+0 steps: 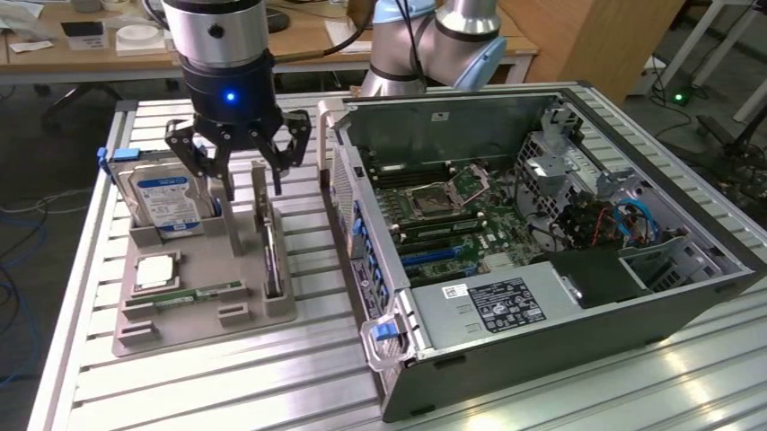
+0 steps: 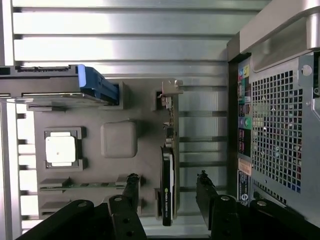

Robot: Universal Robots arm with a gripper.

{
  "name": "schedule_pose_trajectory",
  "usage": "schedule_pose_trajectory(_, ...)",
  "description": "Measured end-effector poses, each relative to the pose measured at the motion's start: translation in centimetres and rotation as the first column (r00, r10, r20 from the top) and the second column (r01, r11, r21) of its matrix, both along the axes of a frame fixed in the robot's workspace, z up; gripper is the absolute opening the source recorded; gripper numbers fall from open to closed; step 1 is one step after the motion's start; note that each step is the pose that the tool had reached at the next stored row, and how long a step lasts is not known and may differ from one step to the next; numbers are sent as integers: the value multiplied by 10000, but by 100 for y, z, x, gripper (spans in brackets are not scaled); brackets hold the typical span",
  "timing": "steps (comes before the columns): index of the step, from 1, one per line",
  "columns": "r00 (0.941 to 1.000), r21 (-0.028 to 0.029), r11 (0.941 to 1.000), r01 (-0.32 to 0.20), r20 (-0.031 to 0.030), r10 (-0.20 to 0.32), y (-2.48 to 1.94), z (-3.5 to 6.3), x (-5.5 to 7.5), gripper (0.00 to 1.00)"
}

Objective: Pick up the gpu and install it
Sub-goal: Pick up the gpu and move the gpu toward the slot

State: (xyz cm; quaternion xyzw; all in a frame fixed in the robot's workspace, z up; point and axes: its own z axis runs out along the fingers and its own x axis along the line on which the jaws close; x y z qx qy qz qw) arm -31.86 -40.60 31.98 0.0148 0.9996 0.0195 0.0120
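The gpu (image 1: 271, 256) is a thin dark card standing on edge in a slot of the grey holder tray (image 1: 204, 328), on the tray's side nearest the computer. My gripper (image 1: 250, 190) hangs open just above the card's far end. In the wrist view the gpu (image 2: 168, 170) appears edge-on, its silver bracket (image 2: 170, 92) at one end. My gripper (image 2: 167, 189) straddles it, one black fingertip (image 2: 131, 187) on each side with a gap to the card. Nothing is held.
The tray also holds a silver hard drive (image 1: 168, 202) with a blue-white label, a square processor (image 1: 156, 269) and a green memory stick (image 1: 192, 294). The open computer case (image 1: 671, 296) lies at the exterior view's right, motherboard (image 1: 455, 215) exposed. Its perforated rear panel (image 2: 280, 125) is close by.
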Motion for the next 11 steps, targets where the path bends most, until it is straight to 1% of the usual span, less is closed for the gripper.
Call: schedule_pose_trajectory(11, 10000, -1, 10000, -6, -1, 6, -17, -61, 0, 59)
